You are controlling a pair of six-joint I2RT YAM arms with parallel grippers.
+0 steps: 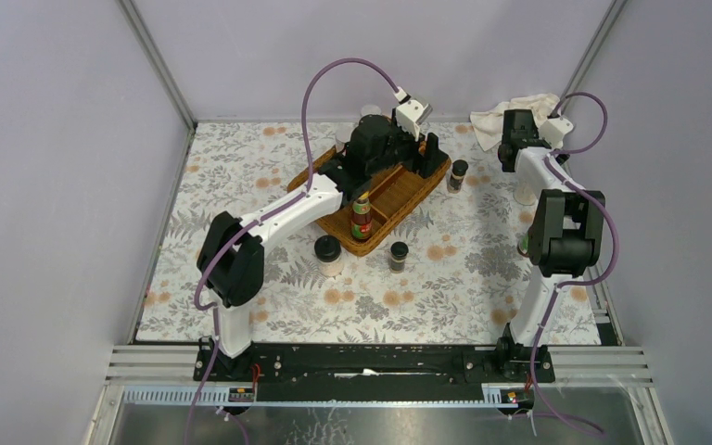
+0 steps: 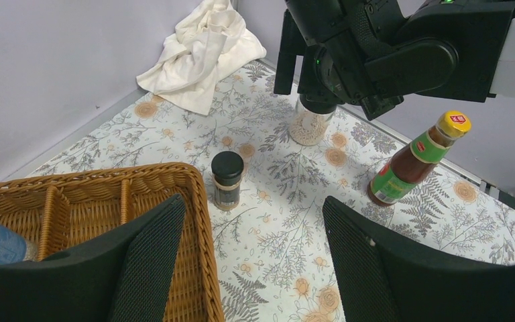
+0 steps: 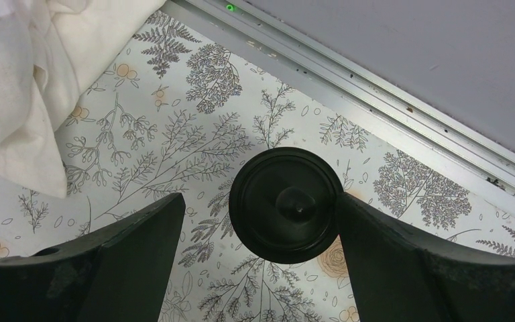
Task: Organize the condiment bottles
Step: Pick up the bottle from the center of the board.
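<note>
A pick-up of the black-lidded jar [image 3: 286, 204] is judged to be the step in hand. The jar is being straddled from above by the right gripper [image 3: 260, 209], whose jaws are being held wide apart with nothing gripped. The jar is not sitting centred in the gap. Its lid is lying against or just beside the finger on the right of the wrist view, while a clear gap is showing at the other finger.

For a clean grasp, a small sideways correction is being called for first, so the jar is not pushed over as the jaws close. The fingers are best sunk below the lid onto the body and closed slowly, and the jar then lifted straight up. The white cloth [image 3: 20, 80] is lying near and should be kept out of the grip.

In the left wrist view, the jar is standing upright on the floral mat, well apart from the wicker tray [image 2: 186, 176] and near a standing sauce bottle [image 2: 412, 164]. The left gripper [image 2: 251, 201] is being held open and empty by the tray's corner.
</note>
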